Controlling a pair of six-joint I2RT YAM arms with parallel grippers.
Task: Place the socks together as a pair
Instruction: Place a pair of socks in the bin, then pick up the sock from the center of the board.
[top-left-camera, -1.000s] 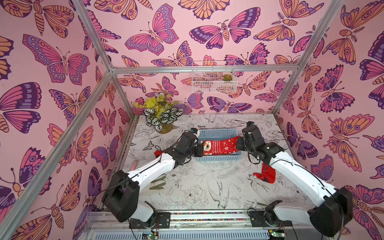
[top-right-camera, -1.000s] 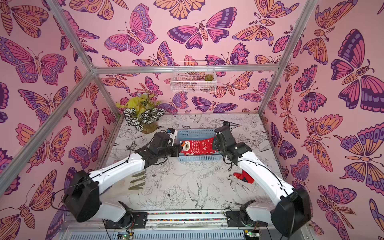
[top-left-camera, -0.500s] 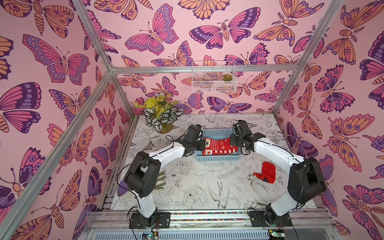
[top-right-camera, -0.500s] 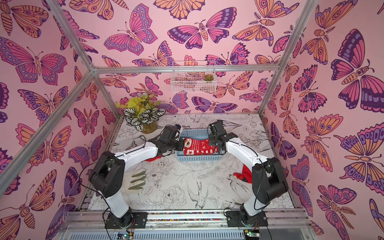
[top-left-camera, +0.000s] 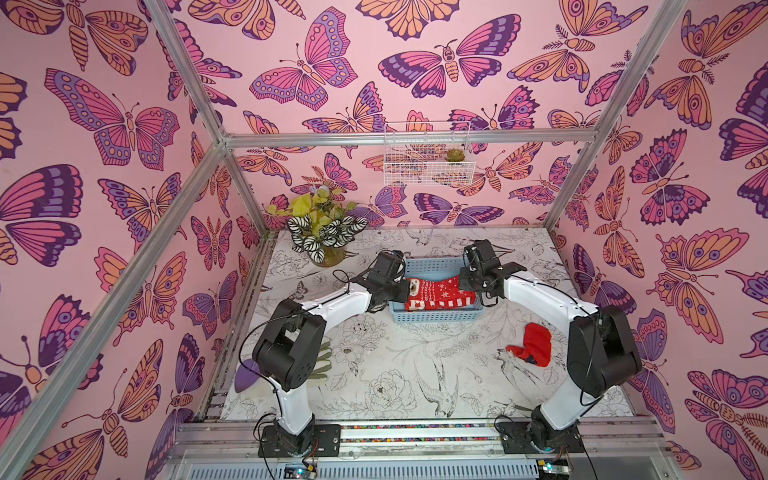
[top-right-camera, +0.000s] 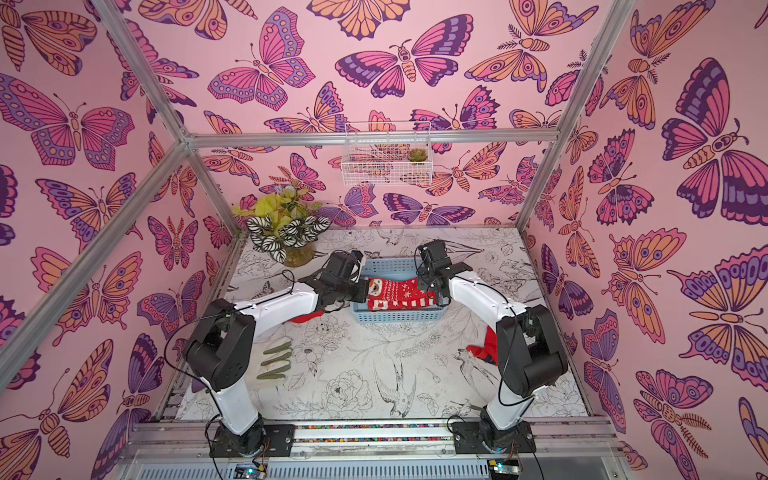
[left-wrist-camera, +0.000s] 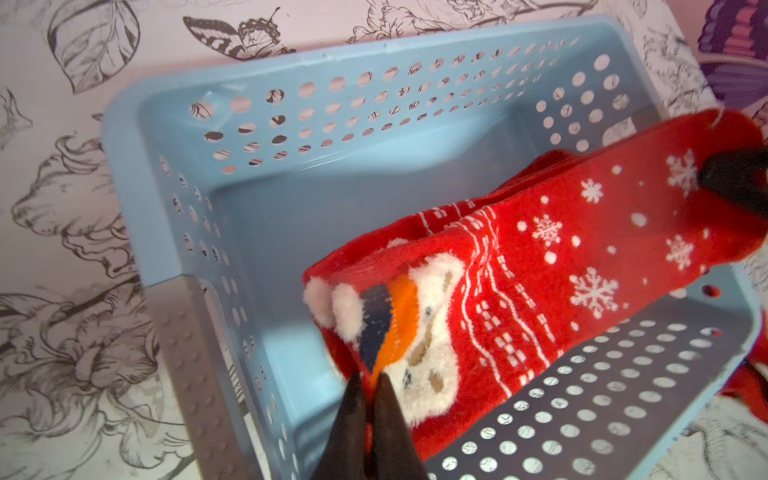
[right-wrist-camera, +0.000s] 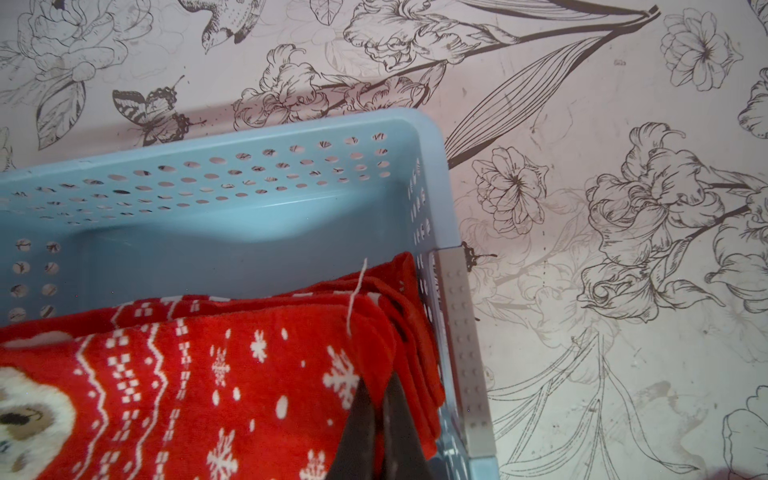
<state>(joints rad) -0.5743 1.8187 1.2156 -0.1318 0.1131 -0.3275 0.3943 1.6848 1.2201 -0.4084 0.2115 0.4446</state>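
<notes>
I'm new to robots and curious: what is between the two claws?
A red snowflake sock spans from the left gripper to the right gripper, over the blue basket, in both top views.

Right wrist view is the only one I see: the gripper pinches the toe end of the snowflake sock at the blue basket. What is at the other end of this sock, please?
Observer: The left gripper is at the cuff of the snowflake sock, jaws slightly parted. Whether it grips, I cannot tell.
Operator: Are more socks lying elsewhere?
Observer: Yes, a red sock lies on the table, on the robot's right side.
Operator: Is there anything that is not a sock?
Observer: A cream glove with green fingertips lies on the robot's left side.
</notes>
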